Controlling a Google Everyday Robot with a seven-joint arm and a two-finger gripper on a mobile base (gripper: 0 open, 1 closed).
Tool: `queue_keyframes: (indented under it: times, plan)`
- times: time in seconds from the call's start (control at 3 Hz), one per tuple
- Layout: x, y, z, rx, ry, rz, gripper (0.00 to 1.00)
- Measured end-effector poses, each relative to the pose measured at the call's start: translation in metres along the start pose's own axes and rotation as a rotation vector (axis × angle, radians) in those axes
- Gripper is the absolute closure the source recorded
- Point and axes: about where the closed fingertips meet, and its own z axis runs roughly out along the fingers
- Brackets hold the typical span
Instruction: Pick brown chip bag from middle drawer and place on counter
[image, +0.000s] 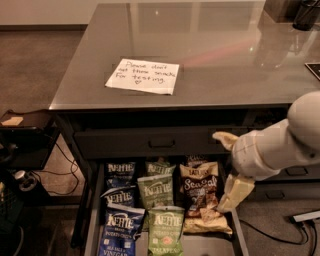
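You were at the reach step. Your hand (229, 166) hung spread open and empty at the right edge of the drawer (93, 220), just right of the brown bag (199, 189). The bag lay in the drawer's right column. Next, I judged, you needed to shift left over it, descend, clench, then lift it to the tabletop (225, 65).

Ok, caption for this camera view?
Hand hovers open beside the brown chip bag in the middle drawer, below the counter.
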Motion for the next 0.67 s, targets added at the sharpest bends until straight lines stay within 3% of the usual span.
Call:
queue_keyframes:
  times: [0.33,0.67]
  plan:
    - [0.0227,0.0118,0.0566,-0.069,-0.039,0.048,0.0]
    - [0.0256,0.013,0.0621,-0.078,-0.044,0.054,0.0]
